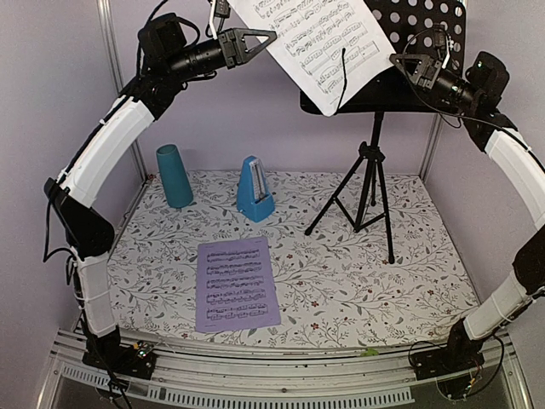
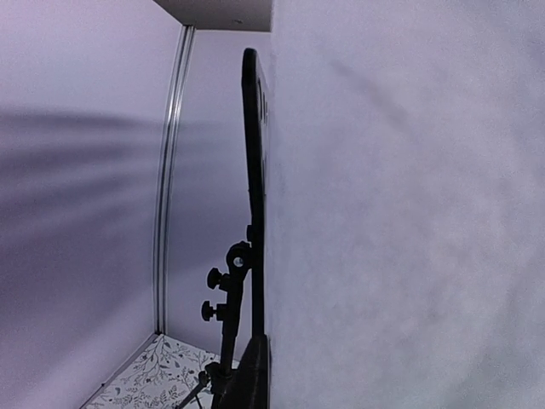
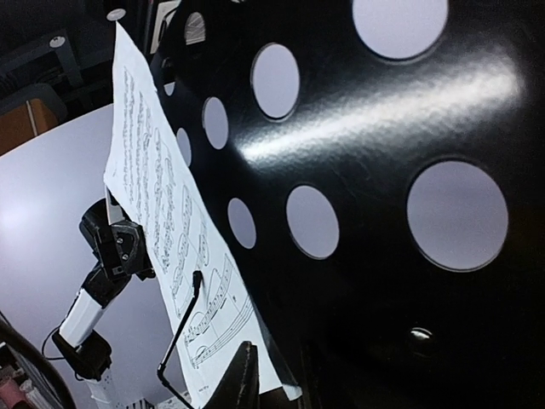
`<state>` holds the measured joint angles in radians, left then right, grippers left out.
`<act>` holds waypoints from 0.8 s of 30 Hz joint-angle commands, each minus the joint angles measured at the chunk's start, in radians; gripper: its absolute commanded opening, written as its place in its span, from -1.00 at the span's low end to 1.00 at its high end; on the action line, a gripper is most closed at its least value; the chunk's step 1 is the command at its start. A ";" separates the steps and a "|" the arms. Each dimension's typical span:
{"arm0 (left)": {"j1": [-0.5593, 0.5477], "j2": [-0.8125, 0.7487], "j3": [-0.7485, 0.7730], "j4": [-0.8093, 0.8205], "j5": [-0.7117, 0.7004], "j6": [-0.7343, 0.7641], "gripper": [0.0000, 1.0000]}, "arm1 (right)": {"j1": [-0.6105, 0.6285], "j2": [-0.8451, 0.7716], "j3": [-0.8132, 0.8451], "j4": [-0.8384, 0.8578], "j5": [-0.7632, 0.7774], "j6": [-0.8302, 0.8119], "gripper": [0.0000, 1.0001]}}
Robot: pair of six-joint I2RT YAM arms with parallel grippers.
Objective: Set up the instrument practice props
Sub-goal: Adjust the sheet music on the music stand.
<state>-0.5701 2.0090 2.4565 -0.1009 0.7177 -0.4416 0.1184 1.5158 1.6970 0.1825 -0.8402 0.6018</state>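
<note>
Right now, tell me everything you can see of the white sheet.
The white sheet is thin paper printed with black music staves. It leans askew on the stand's perforated black tray, its lower corner hanging past the tray's lip. A thin black wire clip lies across its lower part. The left hand meets its left edge; whether it pinches the paper is unclear. Its top runs out of view.
</note>
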 commanded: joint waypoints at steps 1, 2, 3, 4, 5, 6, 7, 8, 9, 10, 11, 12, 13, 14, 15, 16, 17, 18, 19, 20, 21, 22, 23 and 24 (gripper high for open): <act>0.010 0.019 0.017 0.014 0.019 -0.011 -0.79 | 0.018 -0.023 0.006 -0.011 0.071 -0.035 -0.82; 0.010 0.019 0.016 0.017 0.022 -0.014 -0.74 | 0.023 -0.029 -0.003 -0.010 0.084 -0.037 -0.95; 0.010 0.018 0.013 0.019 0.023 -0.015 -0.68 | 0.028 -0.036 -0.017 -0.007 0.101 -0.041 -1.00; 0.009 0.015 0.008 0.022 0.022 -0.016 -0.63 | 0.033 -0.045 -0.033 -0.003 0.121 -0.043 -1.00; 0.009 0.011 -0.001 0.026 0.016 -0.016 -0.59 | 0.039 -0.058 -0.054 0.003 0.141 -0.048 -1.00; 0.008 0.005 -0.014 0.035 0.011 -0.016 -0.54 | 0.044 -0.072 -0.078 0.015 0.164 -0.051 -1.00; 0.007 -0.004 -0.028 0.044 0.006 -0.015 -0.50 | 0.049 -0.089 -0.108 0.031 0.187 -0.051 -1.00; 0.007 -0.014 -0.046 0.057 0.002 -0.016 -0.48 | 0.054 -0.105 -0.141 0.058 0.207 -0.048 -1.00; 0.007 -0.022 -0.062 0.070 -0.001 -0.016 -0.48 | 0.058 -0.121 -0.167 0.075 0.229 -0.046 -1.00; 0.007 -0.031 -0.078 0.081 -0.003 -0.016 -0.48 | 0.062 -0.135 -0.206 0.092 0.249 -0.040 -1.00; 0.007 -0.032 -0.083 0.087 -0.006 -0.017 -0.47 | 0.065 -0.152 -0.235 0.109 0.267 -0.035 -1.00; 0.007 -0.033 -0.085 0.089 -0.008 -0.017 -0.46 | 0.070 -0.169 -0.264 0.125 0.292 -0.032 -1.00; 0.006 -0.033 -0.086 0.090 -0.010 -0.015 -0.46 | 0.077 -0.183 -0.288 0.142 0.310 -0.029 -1.00; 0.006 -0.032 -0.086 0.091 -0.011 -0.015 -0.46 | 0.084 -0.196 -0.311 0.153 0.328 -0.028 -1.00; 0.004 -0.033 -0.088 0.092 -0.013 -0.014 -0.46 | 0.091 -0.209 -0.329 0.161 0.343 -0.030 -1.00; 0.003 -0.033 -0.088 0.093 -0.017 -0.014 -0.46 | 0.097 -0.221 -0.346 0.167 0.357 -0.033 -1.00; 0.003 -0.033 -0.088 0.094 -0.020 -0.014 -0.46 | 0.105 -0.229 -0.359 0.171 0.366 -0.037 -1.00; 0.001 -0.032 -0.088 0.097 -0.022 -0.016 -0.47 | 0.110 -0.236 -0.369 0.172 0.376 -0.039 -1.00; -0.001 -0.032 -0.089 0.100 -0.022 -0.018 -0.48 | 0.115 -0.243 -0.378 0.171 0.381 -0.041 -1.00; -0.004 -0.031 -0.088 0.103 -0.022 -0.020 -0.48 | 0.120 -0.247 -0.386 0.170 0.385 -0.044 -1.00; -0.007 -0.029 -0.088 0.104 -0.023 -0.021 -0.48 | 0.124 -0.251 -0.396 0.170 0.387 -0.045 -1.00; -0.010 -0.026 -0.088 0.104 -0.022 -0.020 -0.48 | 0.129 -0.254 -0.404 0.170 0.389 -0.046 -1.00; -0.013 -0.025 -0.089 0.104 -0.023 -0.020 -0.48 | 0.134 -0.257 -0.411 0.170 0.392 -0.045 -1.00; -0.015 -0.024 -0.093 0.104 -0.022 -0.021 -0.49 | 0.140 -0.259 -0.419 0.170 0.394 -0.044 -1.00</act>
<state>-0.5743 2.0033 2.3726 -0.0269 0.7013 -0.4580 0.2379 1.2842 1.3090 0.3176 -0.4915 0.5617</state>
